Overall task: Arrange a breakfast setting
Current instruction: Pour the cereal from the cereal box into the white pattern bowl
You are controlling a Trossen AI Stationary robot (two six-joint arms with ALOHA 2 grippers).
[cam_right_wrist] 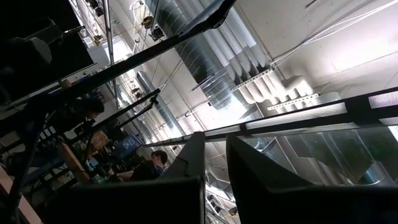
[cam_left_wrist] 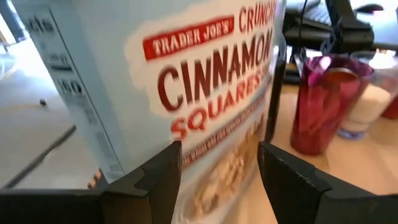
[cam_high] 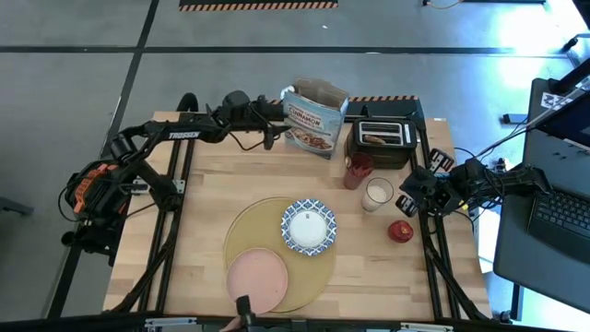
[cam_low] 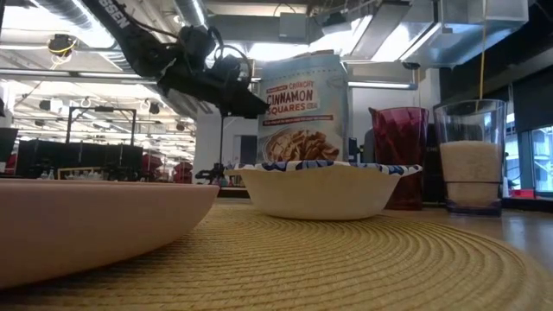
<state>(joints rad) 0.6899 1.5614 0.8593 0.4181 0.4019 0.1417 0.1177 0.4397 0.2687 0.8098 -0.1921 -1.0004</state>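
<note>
We note bowl [cam_high: 308, 227] and plate [cam_high: 257, 275] placed on the placemat [cam_high: 247, 228]; toast, apple [cam_high: 400, 231] outstanding at three o'clock; left gripper [cam_left_wrist: 219, 163] half-open beside cereal box [cam_left_wrist: 186, 74], right gripper [cam_right_wrist: 214, 165] closed.

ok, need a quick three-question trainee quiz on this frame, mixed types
1. True or false: the bowl sits on the pink plate.
2. Which gripper is at the cereal box? A) left B) right
3. Fill in: the milk glass stands between the red cup and the ____.

Key: 1 false, both lie side by side on the placemat. 2 A, the left gripper has its fingers open beside the box; the right gripper points up, shut. 3 apple.
</note>
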